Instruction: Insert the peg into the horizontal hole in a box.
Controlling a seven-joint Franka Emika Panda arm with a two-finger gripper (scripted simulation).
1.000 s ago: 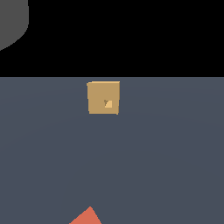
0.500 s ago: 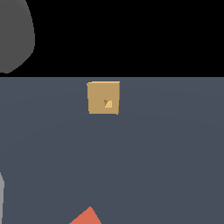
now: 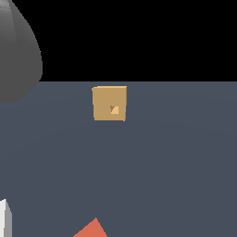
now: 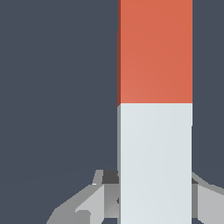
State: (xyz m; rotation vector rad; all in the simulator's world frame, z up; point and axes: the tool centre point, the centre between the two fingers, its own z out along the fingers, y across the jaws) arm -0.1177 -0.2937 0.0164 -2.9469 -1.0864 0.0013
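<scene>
1. Since half a second ago the dark arm body [image 3: 16, 51] at the exterior view's 10 o'clock has swelled further into frame, and a pale sliver at 7 o'clock has widened.
2. The exterior view alone shows the box [image 3: 109, 103] above centre on the grey table [image 3: 176, 162], its hole [image 3: 114, 109] facing the camera; only the peg's orange tip shows at 6 o'clock, well apart.
3. The wrist view shows the peg [image 4: 155, 109], orange-red beyond its pale half.
4. The gripper [image 4: 151, 197] straddles the pale end, fingers [image 4: 94, 199] splayed; it seems closed on the peg, though contact is hidden.
</scene>
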